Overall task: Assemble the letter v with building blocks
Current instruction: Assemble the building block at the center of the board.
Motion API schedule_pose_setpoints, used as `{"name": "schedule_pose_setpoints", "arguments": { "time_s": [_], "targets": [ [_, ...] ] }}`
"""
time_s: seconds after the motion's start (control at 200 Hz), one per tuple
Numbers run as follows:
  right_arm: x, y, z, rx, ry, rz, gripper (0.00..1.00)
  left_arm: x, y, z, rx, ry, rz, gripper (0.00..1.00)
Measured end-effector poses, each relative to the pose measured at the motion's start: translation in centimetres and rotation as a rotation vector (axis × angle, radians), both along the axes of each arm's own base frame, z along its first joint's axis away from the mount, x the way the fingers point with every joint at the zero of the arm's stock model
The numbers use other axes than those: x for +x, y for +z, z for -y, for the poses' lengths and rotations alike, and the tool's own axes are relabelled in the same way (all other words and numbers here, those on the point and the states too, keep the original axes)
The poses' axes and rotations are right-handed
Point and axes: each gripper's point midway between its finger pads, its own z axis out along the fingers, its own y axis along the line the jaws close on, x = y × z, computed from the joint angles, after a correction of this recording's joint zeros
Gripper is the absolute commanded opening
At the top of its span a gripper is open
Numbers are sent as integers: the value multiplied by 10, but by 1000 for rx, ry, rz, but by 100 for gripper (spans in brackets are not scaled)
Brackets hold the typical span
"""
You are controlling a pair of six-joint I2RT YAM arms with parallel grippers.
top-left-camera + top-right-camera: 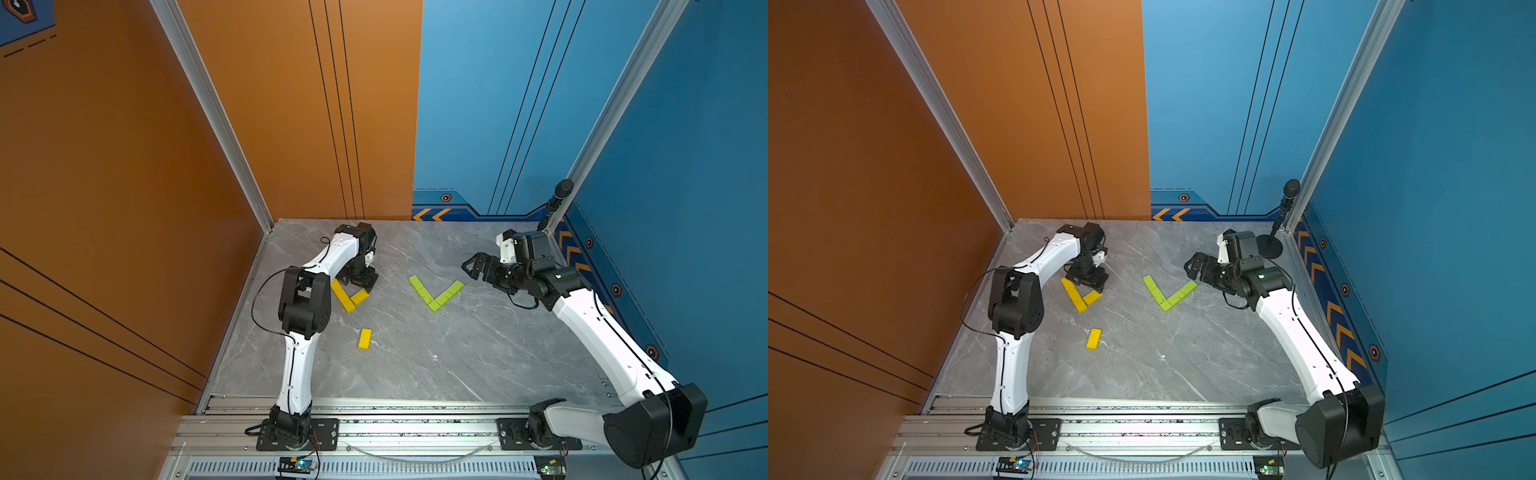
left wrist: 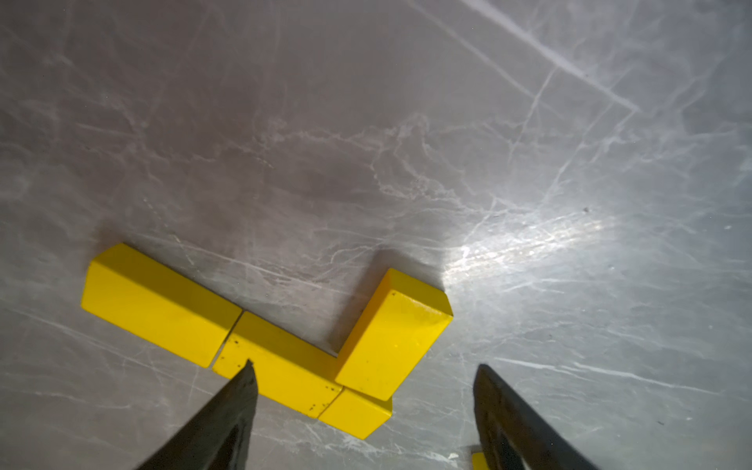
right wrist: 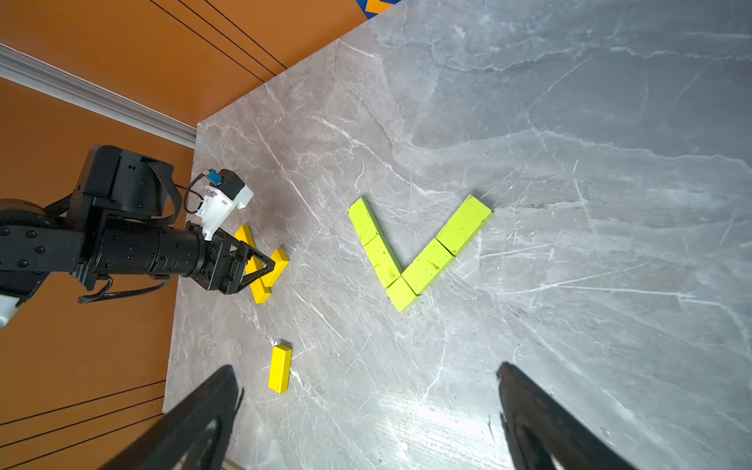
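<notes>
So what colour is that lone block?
The lone block is yellow; right wrist view shows it best.

The complete V [image 1: 434, 293] of blocks is lying around the middle of the table [image 1: 457, 365], its point facing the arm bases. The unfinished V [image 1: 347, 299] is lying to its left, well apart, with the left gripper [image 1: 360, 286] hanging over its shorter right stroke. A single block [image 1: 365, 338] is lying in front of the unfinished V, nearer the bases, touching nothing. The right gripper [image 1: 469, 266] is hovering just beyond the complete V's right tip. A microphone stand [image 1: 1269, 247] is standing in the far right corner.
</notes>
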Motion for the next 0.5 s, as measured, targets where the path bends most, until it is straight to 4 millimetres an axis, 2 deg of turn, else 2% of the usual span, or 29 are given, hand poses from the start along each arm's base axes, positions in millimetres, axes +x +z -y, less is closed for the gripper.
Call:
{"name": "schedule_pose_setpoints", "arguments": {
  "time_s": [0.15,0.501],
  "targets": [
    [2,2,-1,8,-5,10,100,-10,-13,-1,10,-11,-33,78],
    [3,4,0,24,-21,11,100,-11,-20,8,7,-50,-25,68]
  ]
}}
